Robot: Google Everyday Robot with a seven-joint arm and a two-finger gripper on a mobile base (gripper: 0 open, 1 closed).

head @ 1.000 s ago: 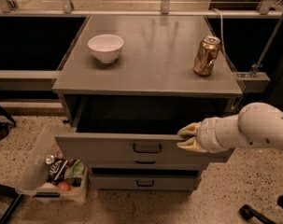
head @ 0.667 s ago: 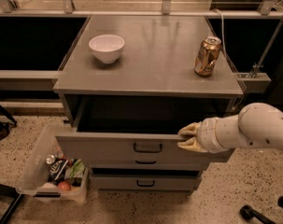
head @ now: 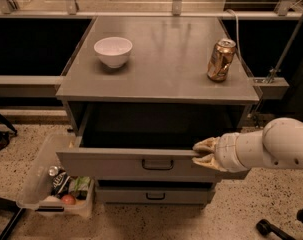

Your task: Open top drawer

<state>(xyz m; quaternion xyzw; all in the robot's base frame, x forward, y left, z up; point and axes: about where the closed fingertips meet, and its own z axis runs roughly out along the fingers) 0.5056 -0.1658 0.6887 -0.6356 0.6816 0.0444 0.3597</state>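
The top drawer (head: 141, 164) stands well out of the grey cabinet (head: 161, 79), pulled a little further out this past second; the gripper (head: 203, 153) stays pinched on its front's upper edge, so opening looks nearly done

The top drawer (head: 106, 165) stands pulled well out below the counter's (head: 161, 79) front edge, its dark inside exposed. Its flat grey front carries a small black bar handle (head: 157, 164) at centre. The pincer (head: 201, 152) sits at the front's upper right edge.
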